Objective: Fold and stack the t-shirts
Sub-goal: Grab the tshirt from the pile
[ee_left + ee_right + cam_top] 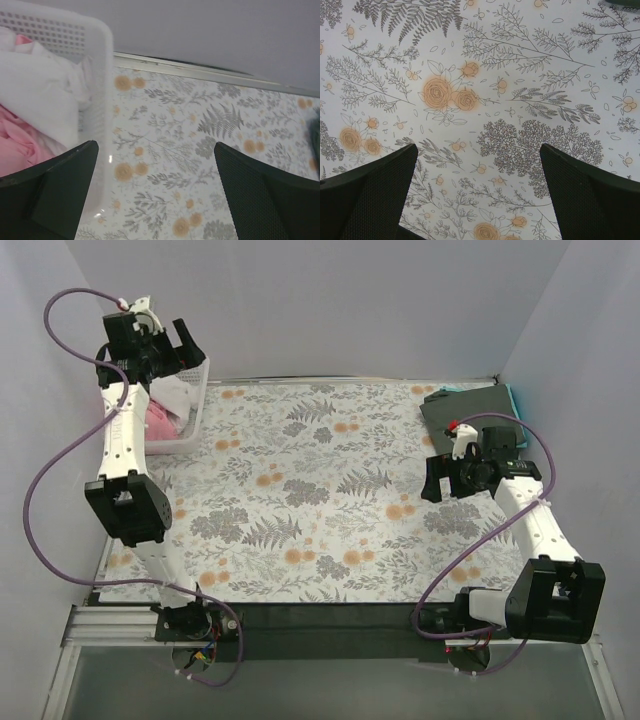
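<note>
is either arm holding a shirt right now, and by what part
Nothing is held. The left pincer is open by the basket, and the right pincer is open over the floral cloth; both are empty.

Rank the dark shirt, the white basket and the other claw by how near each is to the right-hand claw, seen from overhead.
1. The dark shirt, just behind the right gripper, in the far right corner.
2. The basket, far across on the left side.
3. The left gripper, above the basket's far end, farthest away.
</note>
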{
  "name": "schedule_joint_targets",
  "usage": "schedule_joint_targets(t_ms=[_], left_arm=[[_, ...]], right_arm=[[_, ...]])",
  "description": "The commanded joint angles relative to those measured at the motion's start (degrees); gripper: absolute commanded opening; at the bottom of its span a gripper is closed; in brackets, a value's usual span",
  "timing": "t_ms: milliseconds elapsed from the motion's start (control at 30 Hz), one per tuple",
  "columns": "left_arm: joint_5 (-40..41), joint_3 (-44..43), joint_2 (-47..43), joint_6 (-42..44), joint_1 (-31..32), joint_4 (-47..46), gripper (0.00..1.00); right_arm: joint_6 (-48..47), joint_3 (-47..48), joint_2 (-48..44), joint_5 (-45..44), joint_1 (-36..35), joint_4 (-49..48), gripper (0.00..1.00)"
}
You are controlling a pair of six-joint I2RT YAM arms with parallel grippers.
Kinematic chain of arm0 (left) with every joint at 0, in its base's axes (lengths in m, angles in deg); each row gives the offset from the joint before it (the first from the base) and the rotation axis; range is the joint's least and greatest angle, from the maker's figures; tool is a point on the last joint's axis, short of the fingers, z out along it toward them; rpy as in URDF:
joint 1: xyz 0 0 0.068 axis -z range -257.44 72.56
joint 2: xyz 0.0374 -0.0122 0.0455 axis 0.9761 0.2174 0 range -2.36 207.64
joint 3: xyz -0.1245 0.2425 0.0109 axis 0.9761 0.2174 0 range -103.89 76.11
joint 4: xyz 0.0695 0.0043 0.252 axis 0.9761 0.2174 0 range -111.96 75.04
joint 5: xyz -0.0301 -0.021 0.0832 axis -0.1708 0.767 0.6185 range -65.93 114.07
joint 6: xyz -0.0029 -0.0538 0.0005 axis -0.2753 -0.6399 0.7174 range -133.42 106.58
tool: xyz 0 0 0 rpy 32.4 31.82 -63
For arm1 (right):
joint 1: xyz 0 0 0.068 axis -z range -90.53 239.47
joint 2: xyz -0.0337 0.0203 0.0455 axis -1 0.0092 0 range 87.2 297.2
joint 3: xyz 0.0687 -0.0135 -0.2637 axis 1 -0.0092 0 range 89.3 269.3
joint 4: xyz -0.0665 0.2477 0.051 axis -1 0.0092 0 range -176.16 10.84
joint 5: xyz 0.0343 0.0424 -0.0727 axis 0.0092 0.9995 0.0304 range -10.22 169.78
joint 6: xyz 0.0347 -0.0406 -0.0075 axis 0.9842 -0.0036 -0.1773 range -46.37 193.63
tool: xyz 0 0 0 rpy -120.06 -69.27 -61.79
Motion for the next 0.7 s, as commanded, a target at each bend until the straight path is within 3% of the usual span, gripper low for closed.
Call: schedule_joint_targets(t_ms=[0, 167, 400, 667], left_arm=[[1.08, -6.68, 6.43, -4.59, -5.21, 1.38, 0.95], [0.54, -9.42, 14.78, -8.80, -10.58, -0.73, 0.82], [-5.16, -4.16, 18.22, -11.79, -11.28, -6.00, 0.76], [-1.66, -1.24, 21.56, -14.96, -11.28, -8.29, 0.72]], right_arm=[[0.18, 0.45, 0.25, 1.16, 0.04, -1.51, 0.98], [0.27, 0.54, 1.74, 1.51, 0.04, -1.43, 0.98], [-0.26, -0.69, 4.65, 0.81, 0.04, -1.60, 0.98], [-0.17, 1.06, 7.63, -0.34, 0.04, -1.34, 0.98]])
